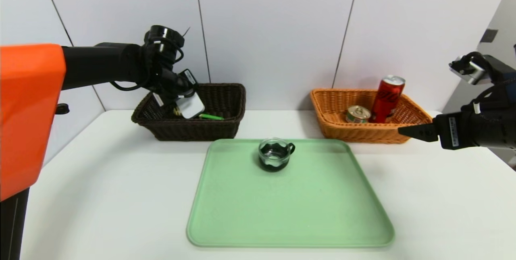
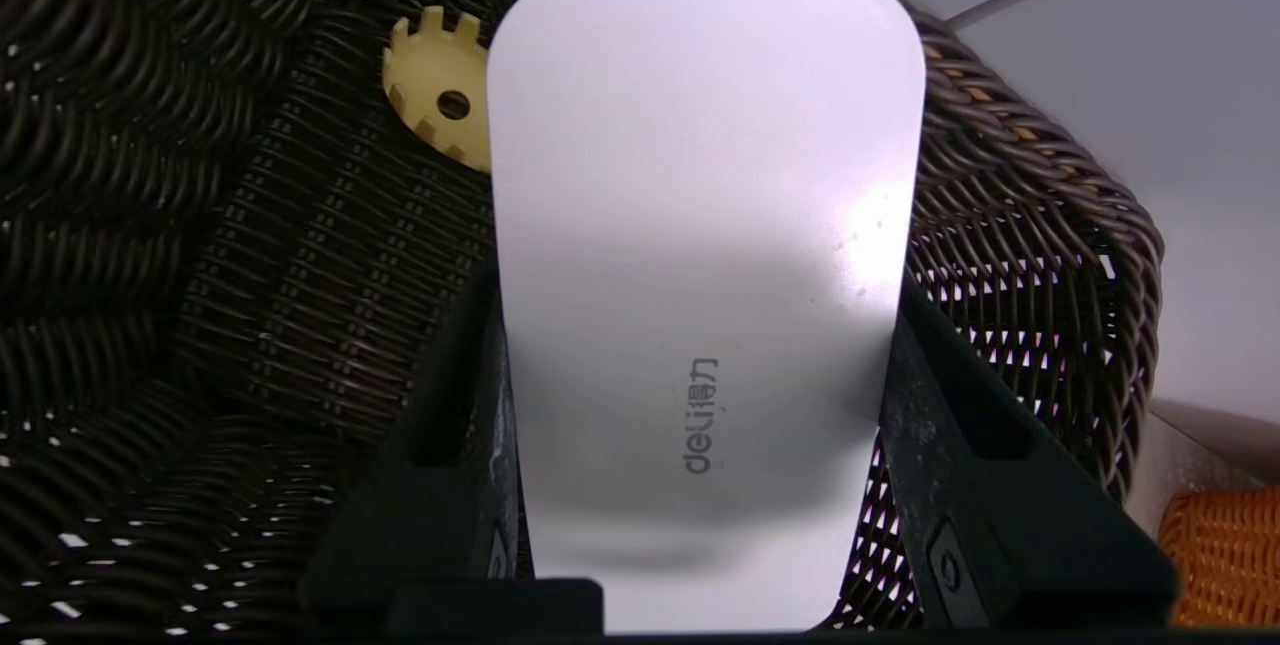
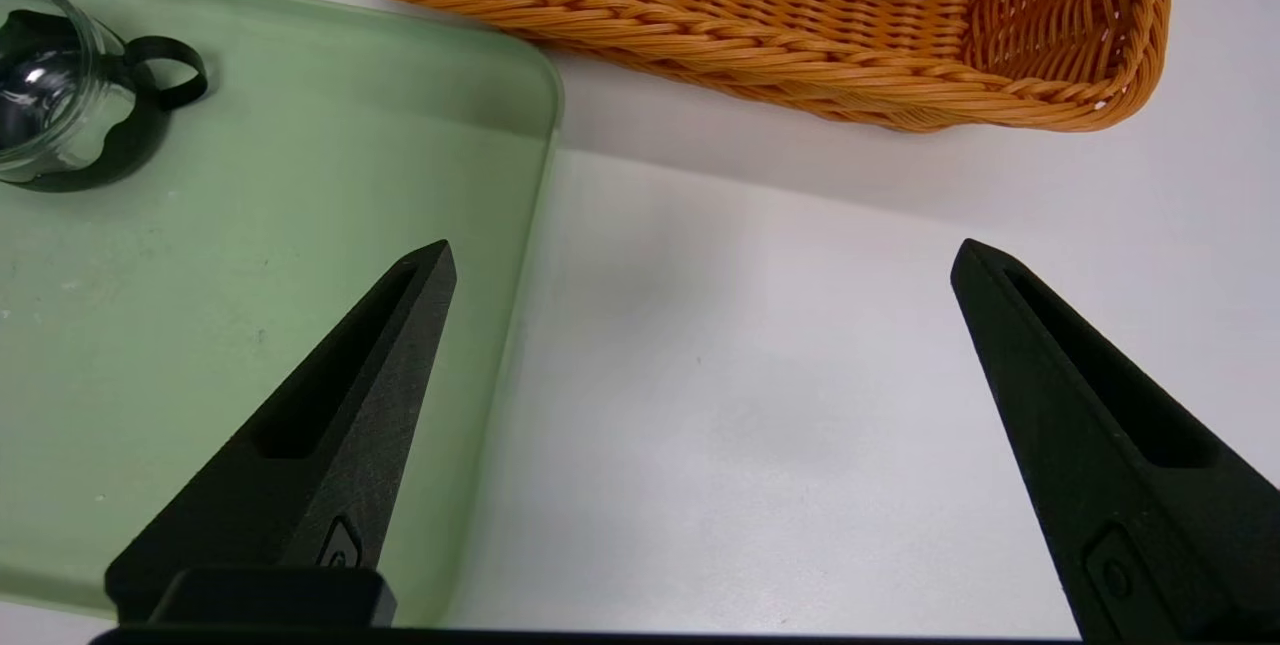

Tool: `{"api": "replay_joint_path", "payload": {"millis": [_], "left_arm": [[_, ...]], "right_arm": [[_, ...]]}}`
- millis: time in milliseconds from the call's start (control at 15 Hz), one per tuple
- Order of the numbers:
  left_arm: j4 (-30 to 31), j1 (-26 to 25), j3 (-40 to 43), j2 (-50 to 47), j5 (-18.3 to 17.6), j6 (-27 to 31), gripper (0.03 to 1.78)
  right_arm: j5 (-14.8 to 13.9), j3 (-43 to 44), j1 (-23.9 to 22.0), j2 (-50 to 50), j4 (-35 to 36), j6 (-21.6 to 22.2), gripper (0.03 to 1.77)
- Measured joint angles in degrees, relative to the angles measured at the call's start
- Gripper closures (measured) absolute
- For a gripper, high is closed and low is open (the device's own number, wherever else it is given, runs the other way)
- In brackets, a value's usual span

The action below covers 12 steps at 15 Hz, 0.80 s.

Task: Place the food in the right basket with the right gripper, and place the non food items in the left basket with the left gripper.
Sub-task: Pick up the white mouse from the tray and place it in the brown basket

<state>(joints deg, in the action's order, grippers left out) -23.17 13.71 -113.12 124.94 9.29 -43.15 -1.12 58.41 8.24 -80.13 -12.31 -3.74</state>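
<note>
Head view shows the white table (image 1: 121, 195) carrying a smooth green tray (image 1: 290, 207), with the dark brown woven basket (image 1: 217, 129) and the orange woven basket (image 1: 363, 131) behind it, the red can (image 1: 387, 98) and gold-lidded tin (image 1: 358, 114) inside the orange one. The left gripper (image 2: 690, 405) reaches out over the brown basket, its black fingers (image 2: 480, 405) pinching the flat white rounded case (image 2: 700, 225) by its edges above the yellow pasta spoon (image 2: 435, 95). The right gripper (image 3: 700, 265) hangs spread wide and holding nothing beside the orange basket, while the small dark glass cup (image 1: 275, 155) sits on the tray.
</note>
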Motion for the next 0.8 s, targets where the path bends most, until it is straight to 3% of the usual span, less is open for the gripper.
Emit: {"api": "replay_joint_path", "payload": {"millis": [467,800], "left_arm": [[1.0,-0.4,0.0,1.9,0.5,0.1,0.81],[1.8,-0.4,0.0,2.8,1.7,0.3,0.47]], "right_arm": [[0.0,-0.7,0.0,0.2,0.0,-0.1,0.09],[0.1,-1.3,0.1,0.7,0.0,-0.1,0.09]]}}
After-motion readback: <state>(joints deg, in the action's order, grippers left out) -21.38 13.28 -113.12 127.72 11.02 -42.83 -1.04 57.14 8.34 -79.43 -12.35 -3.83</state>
